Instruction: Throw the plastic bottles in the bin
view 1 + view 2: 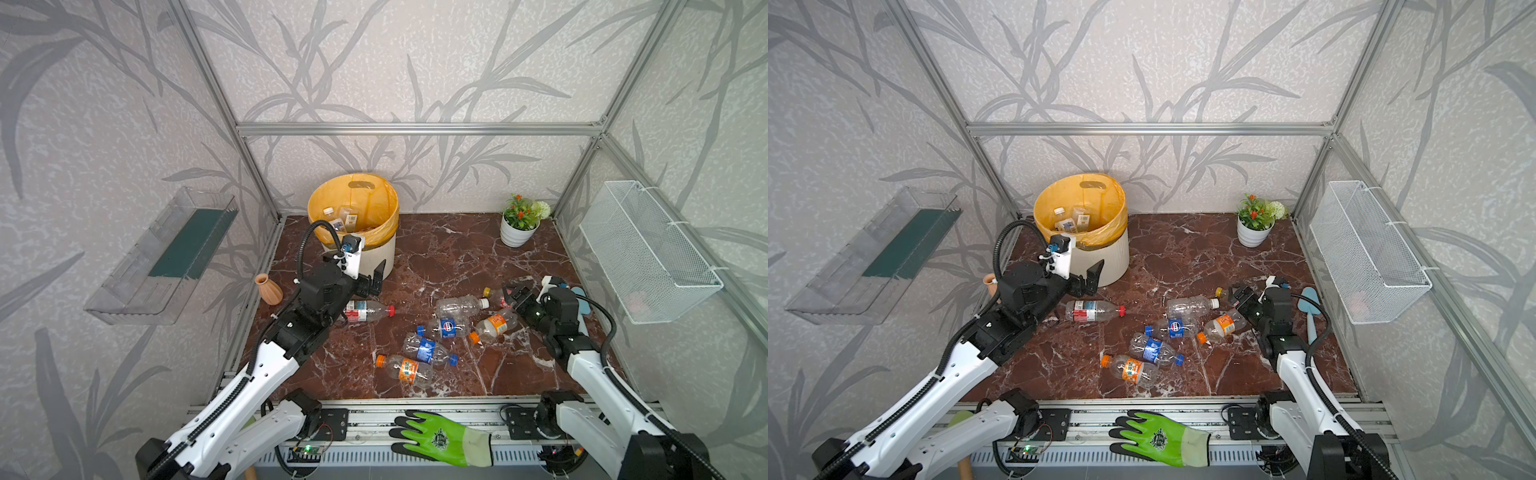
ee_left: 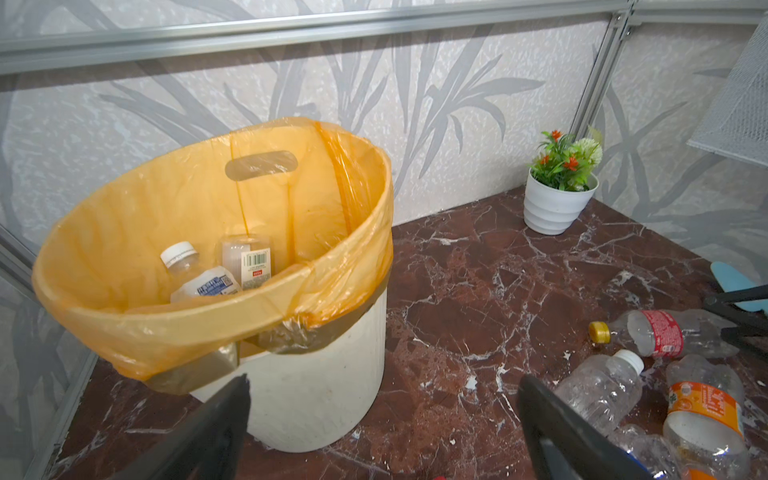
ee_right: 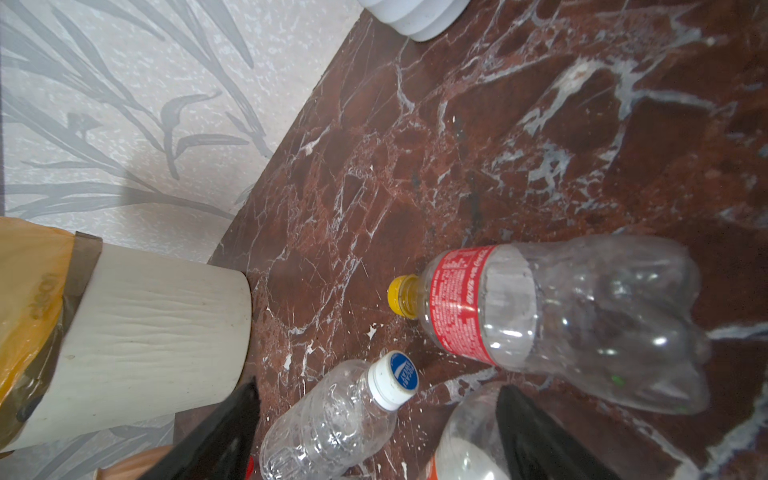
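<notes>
The bin (image 1: 384, 253) with its orange liner stands at the back left and holds two bottles (image 2: 216, 270). My left gripper (image 1: 372, 282) hangs open and empty just in front of the bin's wall (image 2: 311, 395). A red-labelled bottle (image 1: 365, 311) lies right below it. Several more plastic bottles lie mid-floor, among them a clear white-capped bottle (image 1: 461, 305), a blue-labelled one (image 1: 428, 349) and an orange-labelled one (image 1: 405, 368). My right gripper (image 1: 513, 291) is open and low over the yellow-capped bottle (image 3: 540, 316). In the right wrist view the white-capped bottle (image 3: 332, 419) lies between its fingers, untouched.
A terracotta vase (image 1: 268, 289) stands at the left wall and a white flower pot (image 1: 519, 232) at the back right. A wire basket (image 1: 648, 253) and a clear shelf (image 1: 158, 257) hang on the side walls. A blue tool (image 1: 579, 299) lies behind the right wrist; a green glove (image 1: 440, 436) lies on the front rail.
</notes>
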You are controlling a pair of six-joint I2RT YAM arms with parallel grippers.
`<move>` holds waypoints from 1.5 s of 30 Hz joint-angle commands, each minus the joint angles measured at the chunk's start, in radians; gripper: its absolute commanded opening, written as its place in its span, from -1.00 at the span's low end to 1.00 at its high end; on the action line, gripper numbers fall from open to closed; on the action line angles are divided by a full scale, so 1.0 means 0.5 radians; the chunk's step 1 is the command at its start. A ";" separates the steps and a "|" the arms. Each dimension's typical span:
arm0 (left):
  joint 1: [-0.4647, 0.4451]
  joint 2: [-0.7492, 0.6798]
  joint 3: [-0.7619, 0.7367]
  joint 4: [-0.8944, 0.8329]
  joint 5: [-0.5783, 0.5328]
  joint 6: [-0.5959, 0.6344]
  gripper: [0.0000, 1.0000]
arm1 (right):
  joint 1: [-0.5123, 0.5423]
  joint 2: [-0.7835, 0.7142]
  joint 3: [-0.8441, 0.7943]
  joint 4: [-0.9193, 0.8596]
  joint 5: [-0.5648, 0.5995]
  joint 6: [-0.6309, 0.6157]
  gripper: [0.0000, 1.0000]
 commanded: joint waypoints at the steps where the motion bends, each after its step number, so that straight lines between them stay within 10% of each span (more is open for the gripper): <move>1: -0.064 -0.061 -0.087 0.027 -0.092 -0.072 0.98 | 0.049 0.021 0.010 -0.137 0.063 0.020 0.77; 33: -0.107 -0.090 -0.180 -0.033 -0.261 -0.105 0.98 | 0.289 -0.147 -0.057 -0.959 0.018 -0.016 0.72; 45: -0.107 -0.076 -0.187 -0.028 -0.260 -0.111 0.98 | 0.428 0.021 -0.140 -0.730 -0.007 0.100 0.64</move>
